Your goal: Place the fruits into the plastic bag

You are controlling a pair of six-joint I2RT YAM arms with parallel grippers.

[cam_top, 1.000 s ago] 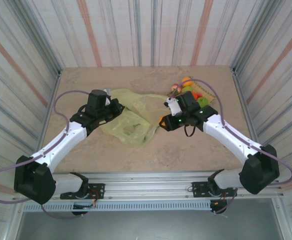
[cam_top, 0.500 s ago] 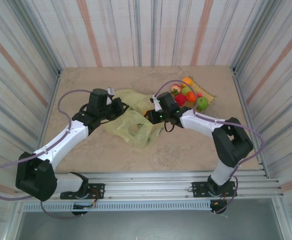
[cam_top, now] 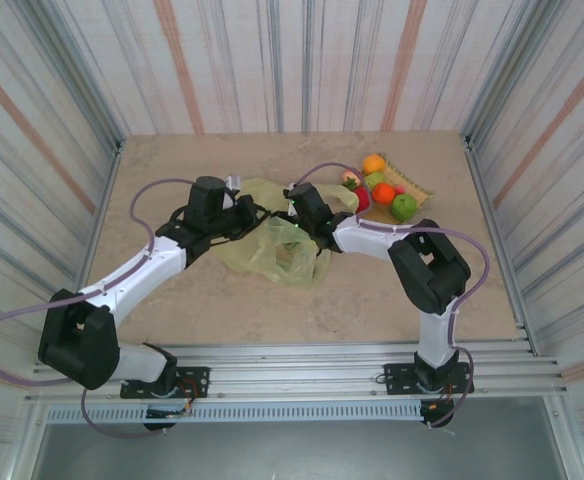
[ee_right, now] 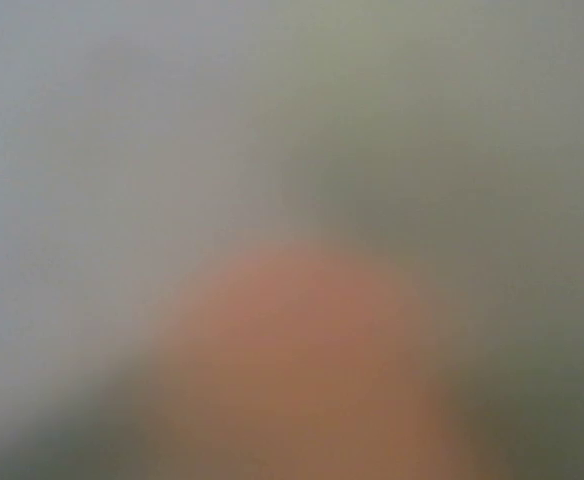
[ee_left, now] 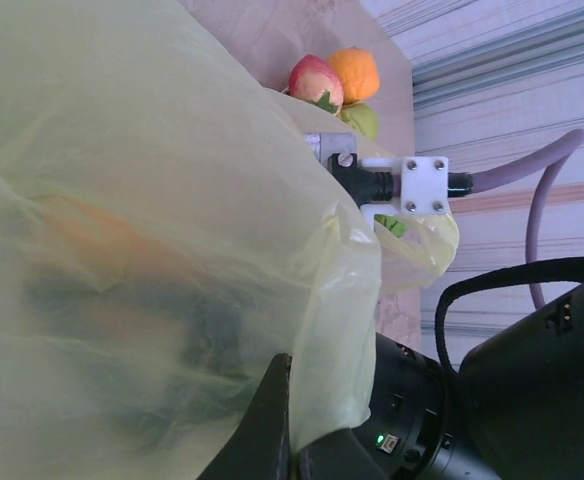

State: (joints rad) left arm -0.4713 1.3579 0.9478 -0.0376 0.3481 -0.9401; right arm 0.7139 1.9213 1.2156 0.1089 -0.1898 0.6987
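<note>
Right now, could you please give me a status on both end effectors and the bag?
Left end effector shut on bag rim. Right end effector in bag mouth, jaws unclear, orange blur at its camera. Several fruits on mat.

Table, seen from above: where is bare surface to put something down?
Widest free patch: the front middle of the table, between the left arm, the right arm and the bag. A narrower strip lies between the bag and the back wall. Crowded: the back right corner with the fruits, and around the bag.
</note>
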